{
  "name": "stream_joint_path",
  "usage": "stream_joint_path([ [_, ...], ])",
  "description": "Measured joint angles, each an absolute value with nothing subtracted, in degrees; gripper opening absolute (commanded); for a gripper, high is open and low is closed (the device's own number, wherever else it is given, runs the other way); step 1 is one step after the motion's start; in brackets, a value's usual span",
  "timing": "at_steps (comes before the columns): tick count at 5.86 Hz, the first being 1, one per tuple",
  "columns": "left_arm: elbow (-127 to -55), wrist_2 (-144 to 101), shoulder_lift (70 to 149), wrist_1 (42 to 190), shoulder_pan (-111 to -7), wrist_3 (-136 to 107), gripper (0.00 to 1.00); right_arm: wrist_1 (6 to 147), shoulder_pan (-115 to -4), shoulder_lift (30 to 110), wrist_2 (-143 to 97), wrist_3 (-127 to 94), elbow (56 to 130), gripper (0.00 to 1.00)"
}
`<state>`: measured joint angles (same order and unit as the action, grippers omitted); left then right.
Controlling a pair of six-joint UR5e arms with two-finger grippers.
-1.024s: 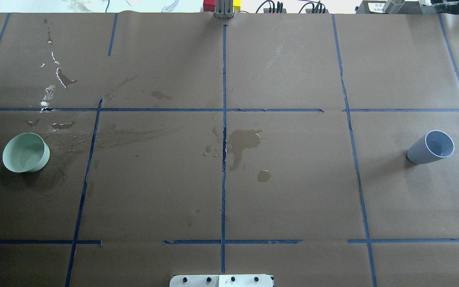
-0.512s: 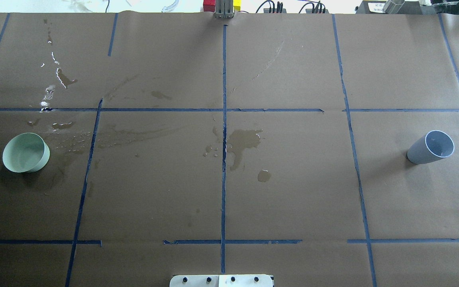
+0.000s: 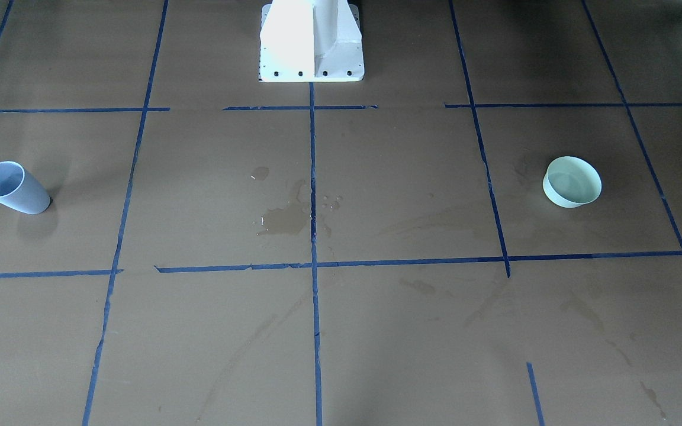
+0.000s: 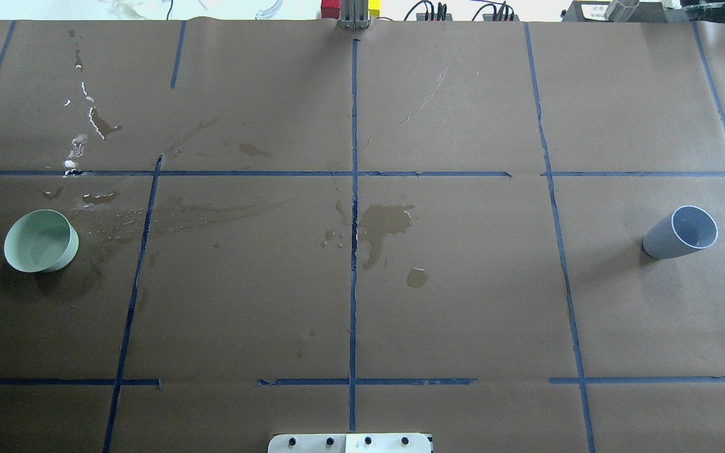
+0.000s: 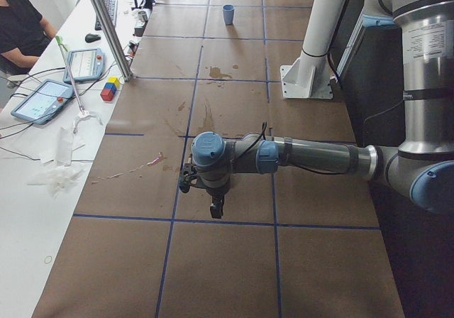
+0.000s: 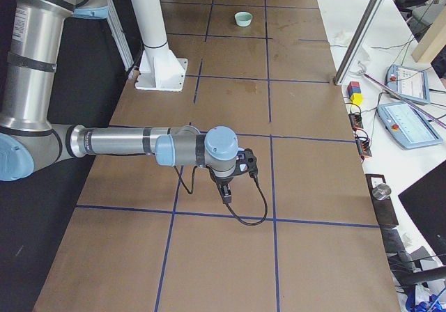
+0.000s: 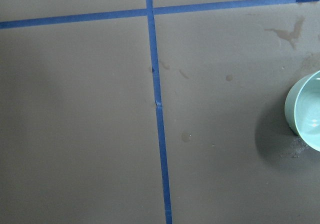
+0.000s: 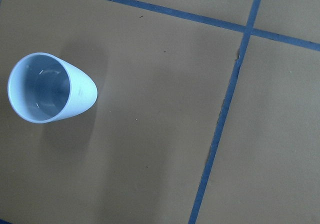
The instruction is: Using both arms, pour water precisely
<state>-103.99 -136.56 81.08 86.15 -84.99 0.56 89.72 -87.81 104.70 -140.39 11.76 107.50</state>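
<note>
You have the pale green bowl (image 4: 40, 241) close to the table's (image 4: 463, 302) left end and the blue-grey cup (image 4: 680, 232) close to its right end. Both stand mouth up and well apart, with the whole middle of the brown paper between them open. The water (image 7: 312, 121) shows as faint glints low inside the bowl. The cup's inside glints too, but you cannot tell how much it holds. Each vessel sits inside its own square of blue tape lines (image 4: 354, 251), clear of the tape. A dark wet stain (image 4: 384, 226) spreads beside the centre line, and smaller droplets trail away from the bowl. The white pedestal (image 3: 311, 41) stands at the near long edge, on the centre line. Your left arm (image 5: 312, 158) reaches out low and level, with the left gripper (image 5: 215, 208) pointing down above the paper; its wrist view catches the bowl at the right border. The right arm (image 6: 125, 143) lies the same way, with the right gripper (image 6: 226, 192) hanging over the paper and the cup off to one side in its wrist view. From these side views you cannot tell how either pair of jaws stands. Along the far long edge runs a white bench (image 5: 42, 140) with tablets, where a person in black (image 5: 21, 23) sits.
</note>
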Motion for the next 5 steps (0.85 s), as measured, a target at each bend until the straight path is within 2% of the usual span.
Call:
stream_joint_path([
  [3,-101.73,-136.16,81.09,103.7,-72.41,-21.97,1.0,87.16,-87.8,105.1,-140.06,7.98,107.67,1.0],
  [5,-97.55,-135.31,81.73,115.3,-66.1,-28.87,1.0,82.01,-87.8,106.51,-139.8,4.79,107.62,1.0],
])
